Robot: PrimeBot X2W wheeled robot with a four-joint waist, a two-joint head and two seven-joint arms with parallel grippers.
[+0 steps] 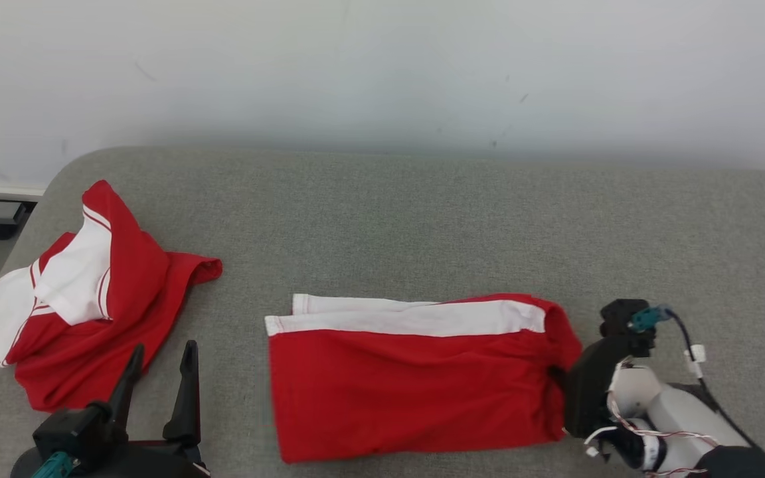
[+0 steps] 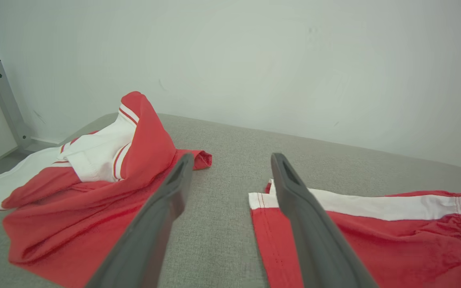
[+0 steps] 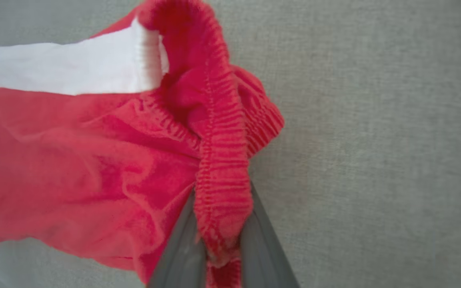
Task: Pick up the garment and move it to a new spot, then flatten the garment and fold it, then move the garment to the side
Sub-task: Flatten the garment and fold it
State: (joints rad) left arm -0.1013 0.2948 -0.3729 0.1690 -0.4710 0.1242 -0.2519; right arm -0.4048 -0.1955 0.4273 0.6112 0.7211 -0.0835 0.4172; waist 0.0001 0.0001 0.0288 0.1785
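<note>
Gripping elastic waistband (image 3: pixel 218 160) of folded red shorts (image 1: pixel 409 392): right tool (image 3: pixel 220 240) clenched on bunched edge. Shorts lie centre near on worktop (image 1: pixel 422 219). Left tool (image 1: pixel 164 346) released, hovering near left beside crumpled shirt (image 1: pixel 90 299). Risk if you drag one-handed: fold likely opens, thin pinch may slip off, left end trails and bunches.
</note>
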